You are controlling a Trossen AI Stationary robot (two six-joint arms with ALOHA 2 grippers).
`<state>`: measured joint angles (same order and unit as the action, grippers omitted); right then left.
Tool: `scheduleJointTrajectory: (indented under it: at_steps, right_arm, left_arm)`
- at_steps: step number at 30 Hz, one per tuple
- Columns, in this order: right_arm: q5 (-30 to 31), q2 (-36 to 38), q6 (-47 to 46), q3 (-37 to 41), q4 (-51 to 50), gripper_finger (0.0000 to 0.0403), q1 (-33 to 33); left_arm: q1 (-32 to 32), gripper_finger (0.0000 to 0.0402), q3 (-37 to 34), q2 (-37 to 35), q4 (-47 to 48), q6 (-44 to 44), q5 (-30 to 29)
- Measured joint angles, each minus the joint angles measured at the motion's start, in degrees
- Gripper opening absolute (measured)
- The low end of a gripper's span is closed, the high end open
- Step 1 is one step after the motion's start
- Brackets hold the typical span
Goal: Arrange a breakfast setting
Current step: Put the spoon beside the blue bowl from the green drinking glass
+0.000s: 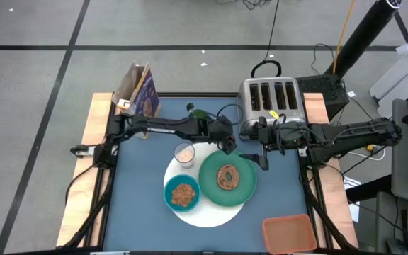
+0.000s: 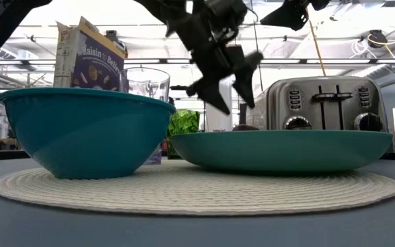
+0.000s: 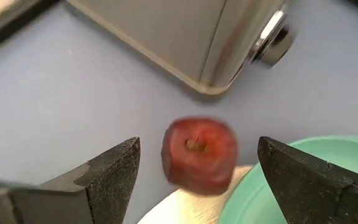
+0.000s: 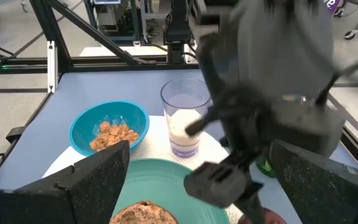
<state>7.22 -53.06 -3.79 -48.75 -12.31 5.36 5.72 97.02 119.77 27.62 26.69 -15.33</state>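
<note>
A big white round mat [image 1: 214,212] bears a green plate [image 1: 211,185] with a bagel [image 1: 227,176], a teal bowl [image 1: 183,195] of cereal and a small clear glass [image 1: 184,154]. My left gripper [image 1: 229,146] is open above a dark-red fruit [image 3: 199,155], which lies at the mat's far edge between plate and toaster; its fingers [image 3: 114,168] stand on either side, apart from it. My right gripper [image 1: 263,161] is open and empty, just right of the plate. The purple cereal box [image 1: 145,93] and green cup [image 1: 200,114] stand at the back. The spoon is out of view.
A silver four-slot toaster [image 1: 271,99] stands at the back right, close behind both grippers. An orange-pink tray [image 1: 289,234] lies at the near right corner. Bare blue table shows at the near left and right of the plate.
</note>
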Motion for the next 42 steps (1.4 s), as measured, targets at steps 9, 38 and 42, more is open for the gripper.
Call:
scheduleJointTrajectory:
  at_steps: [9,38,42]
  right_arm:
    - [0.1,0.0,0.0,0.0,0.0,0.0380,0.0]
    - [0.1,0.0,0.0,0.0,0.1,0.0380,0.0]
    - [0.1,0.0,0.0,0.0,0.0,0.0380,0.0]
  left_arm:
    - [0.4,0.0328,0.0,-8.7,1.7,-5.1,0.0]
    - [14.7,0.0328,-22.9,-24.4,7.2,10.3,6.3]
    - [15.9,0.0328,-27.9,-24.3,-2.6,11.0,6.8]
